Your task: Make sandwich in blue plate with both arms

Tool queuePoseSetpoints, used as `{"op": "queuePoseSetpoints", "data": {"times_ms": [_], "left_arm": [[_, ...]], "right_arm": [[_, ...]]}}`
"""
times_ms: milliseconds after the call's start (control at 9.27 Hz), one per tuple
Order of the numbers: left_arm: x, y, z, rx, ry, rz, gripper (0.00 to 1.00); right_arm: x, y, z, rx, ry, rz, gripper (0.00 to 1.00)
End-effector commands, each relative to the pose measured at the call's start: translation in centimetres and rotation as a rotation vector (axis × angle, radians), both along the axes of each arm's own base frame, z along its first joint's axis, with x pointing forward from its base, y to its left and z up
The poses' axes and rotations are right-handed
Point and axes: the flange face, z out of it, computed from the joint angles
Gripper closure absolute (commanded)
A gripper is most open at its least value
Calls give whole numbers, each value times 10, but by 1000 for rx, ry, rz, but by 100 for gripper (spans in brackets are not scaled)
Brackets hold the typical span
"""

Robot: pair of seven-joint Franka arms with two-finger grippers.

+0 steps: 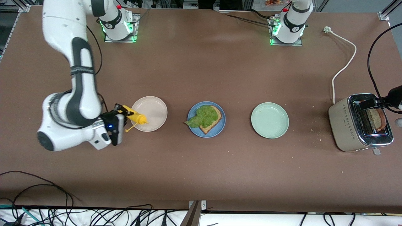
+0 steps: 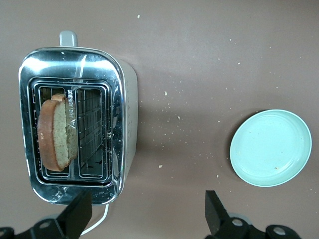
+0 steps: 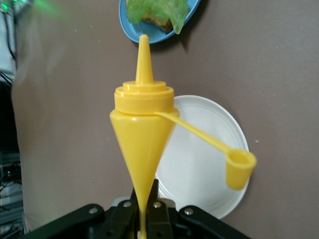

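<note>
On the blue plate [image 1: 220, 129] at mid-table I see 1 bread slice [image 1: 213, 121] under soft, floppy lettuce [image 1: 203, 116]. The second slice [image 2: 56, 133] stands in the toaster [image 1: 344, 125]; it looks light and crumbly, so I'd pinch its exposed top edge. Left gripper [image 2: 145, 215] hovers wide above it. Right gripper [image 1: 116, 121] clamps a squeeze bottle [image 3: 142, 142] over the beige plate [image 3: 199, 164]; its fingertips are hidden.

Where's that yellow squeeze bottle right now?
The right gripper holds the yellow squeeze bottle tipped over the beige plate, toward the right arm's end of the table, beside the blue plate.
</note>
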Motion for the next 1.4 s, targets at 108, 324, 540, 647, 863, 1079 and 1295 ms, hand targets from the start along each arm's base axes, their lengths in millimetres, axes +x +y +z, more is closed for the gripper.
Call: {"op": "queuePoseSetpoints", "data": {"times_ms": [108,324,540,647,863,1079,1295], "left_arm": [[-2,-1,7,-9,1,-5,0],[-2,-2,8,-10,-1,-6,0],[-3,-1,8,-13,5,-4,0],[-3,-2,9,-13,5,-5,0],[-3,-2,9,-16,6,-5,0],[-2,-6,9,-17,7,-9,0],[-2,-6,9,-18,7,-10,0]], "right_arm": [[-34,133,30,-384,-114,35,95],[-65,192,27,-533,-196,105,95],[-98,246,26,-678,-318,201,95],[-111,263,20,-745,-355,235,95],[-136,293,8,-847,-430,333,95],[-142,301,4,-902,-467,374,95],[-151,311,3,-937,-501,410,95]]}}
